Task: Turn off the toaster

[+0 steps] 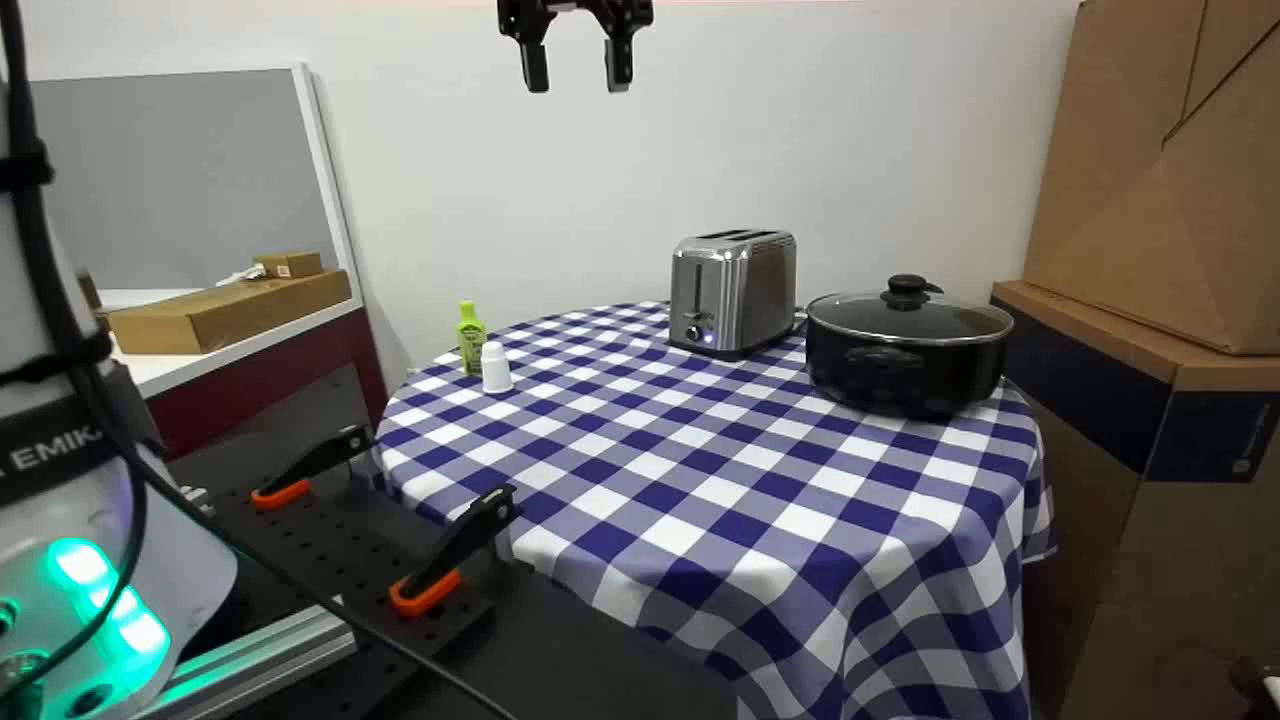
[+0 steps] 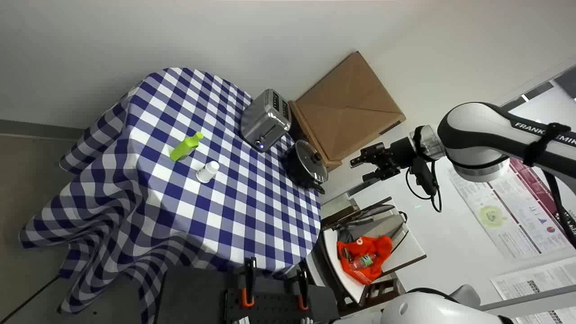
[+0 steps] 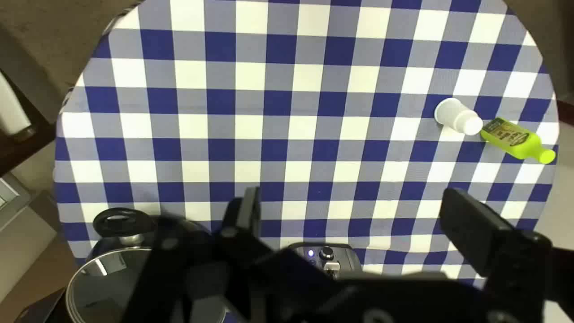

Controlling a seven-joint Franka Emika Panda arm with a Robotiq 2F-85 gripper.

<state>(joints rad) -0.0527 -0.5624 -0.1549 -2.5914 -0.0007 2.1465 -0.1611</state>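
Note:
The silver-grey toaster (image 1: 735,295) stands upright on the checkered table, and shows also in an exterior view (image 2: 261,121). Its front has a lever slot, a round knob (image 1: 693,332) and a lit bluish light (image 1: 709,338). In the wrist view only the lower front of the toaster (image 3: 348,256) shows, with the knob (image 3: 327,253), the lit light (image 3: 310,253) and the lever (image 3: 332,266); the gripper body hides the rest. My gripper (image 1: 577,78) is open and empty, high above the table and apart from the toaster; it shows also in an exterior view (image 2: 362,170) and the wrist view (image 3: 352,197).
A black lidded pot (image 1: 905,370) stands beside the toaster. A green bottle (image 1: 471,340) and a white cup-like item (image 1: 496,368) stand near the table's edge. Cardboard boxes (image 1: 1160,200) rise beyond the pot. Two clamps (image 1: 455,550) sit on the robot's base plate.

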